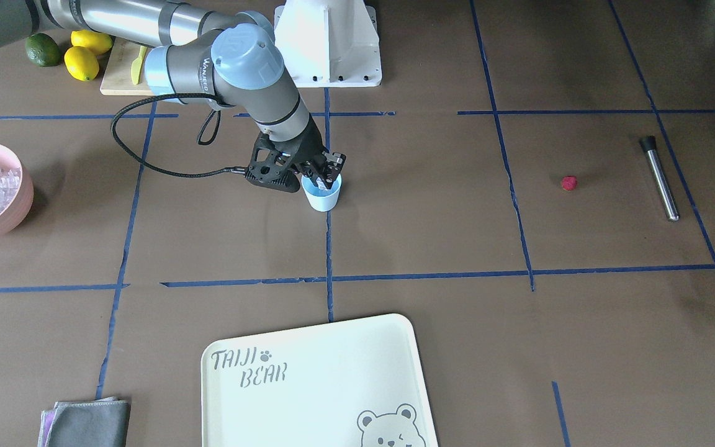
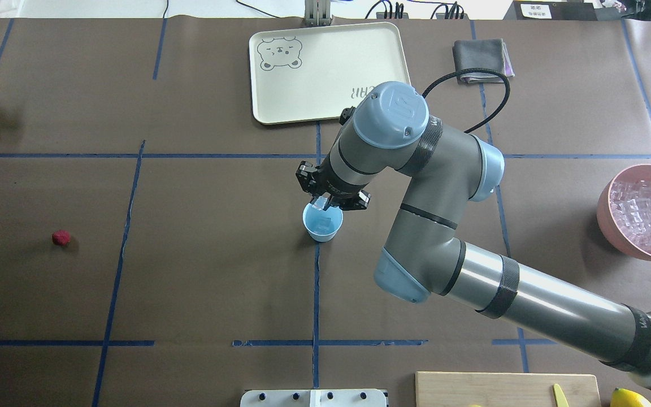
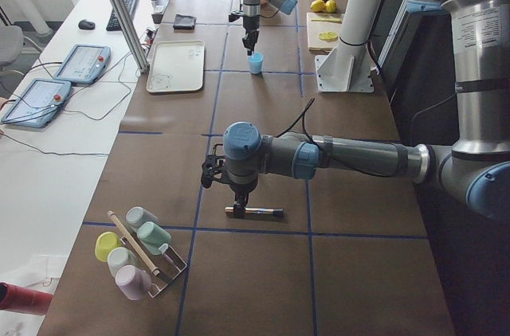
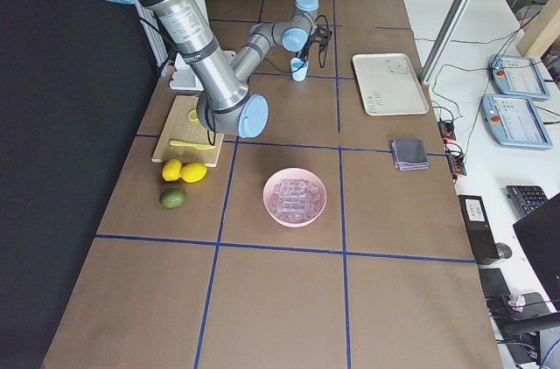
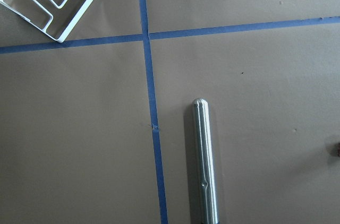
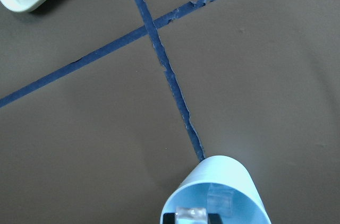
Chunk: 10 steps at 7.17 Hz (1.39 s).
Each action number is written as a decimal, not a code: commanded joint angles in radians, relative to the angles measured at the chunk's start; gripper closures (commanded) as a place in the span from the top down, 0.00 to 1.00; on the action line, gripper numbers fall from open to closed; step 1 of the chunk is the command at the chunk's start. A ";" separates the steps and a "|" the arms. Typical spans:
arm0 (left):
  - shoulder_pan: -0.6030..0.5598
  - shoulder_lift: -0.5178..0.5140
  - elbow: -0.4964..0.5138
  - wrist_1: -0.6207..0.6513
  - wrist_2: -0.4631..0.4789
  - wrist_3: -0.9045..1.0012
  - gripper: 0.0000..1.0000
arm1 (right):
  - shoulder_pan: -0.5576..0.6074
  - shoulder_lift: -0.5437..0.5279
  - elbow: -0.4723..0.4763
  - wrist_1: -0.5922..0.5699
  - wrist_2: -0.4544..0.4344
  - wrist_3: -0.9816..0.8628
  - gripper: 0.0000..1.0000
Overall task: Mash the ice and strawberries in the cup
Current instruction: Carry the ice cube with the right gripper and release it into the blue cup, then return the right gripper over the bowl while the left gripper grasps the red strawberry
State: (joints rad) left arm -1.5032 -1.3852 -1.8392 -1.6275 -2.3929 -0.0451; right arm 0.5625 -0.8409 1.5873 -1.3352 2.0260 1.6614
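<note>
The pale blue cup (image 2: 322,227) stands at the table's middle on a blue tape line. My right gripper (image 2: 321,203) hangs over its rim, fingertips dipped into the mouth, letting go of a clear ice cube (image 6: 191,214). Another ice cube (image 6: 220,198) lies inside the cup (image 6: 212,173). The red strawberry (image 1: 569,182) lies alone on the table, far from the cup (image 1: 322,198). My left gripper (image 3: 239,202) hovers above a steel muddler (image 5: 205,165); I cannot tell whether it is open or shut.
A pink bowl (image 2: 605,209) full of ice sits at my right edge. A cream bear tray (image 2: 325,68) and grey cloth (image 2: 481,53) lie at the far side. Lemons (image 1: 81,62) and an avocado sit by a cutting board. A cup rack (image 3: 135,252) stands at my left end.
</note>
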 commanded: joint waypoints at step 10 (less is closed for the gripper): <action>0.285 -0.104 -0.003 -0.162 0.012 -0.331 1.00 | 0.265 -0.425 0.573 -0.441 0.125 -0.485 1.00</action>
State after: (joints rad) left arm -1.2783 -1.4679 -1.8398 -1.7381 -2.3841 -0.2886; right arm 0.7663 -1.1713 2.0702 -1.6946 2.1469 1.3427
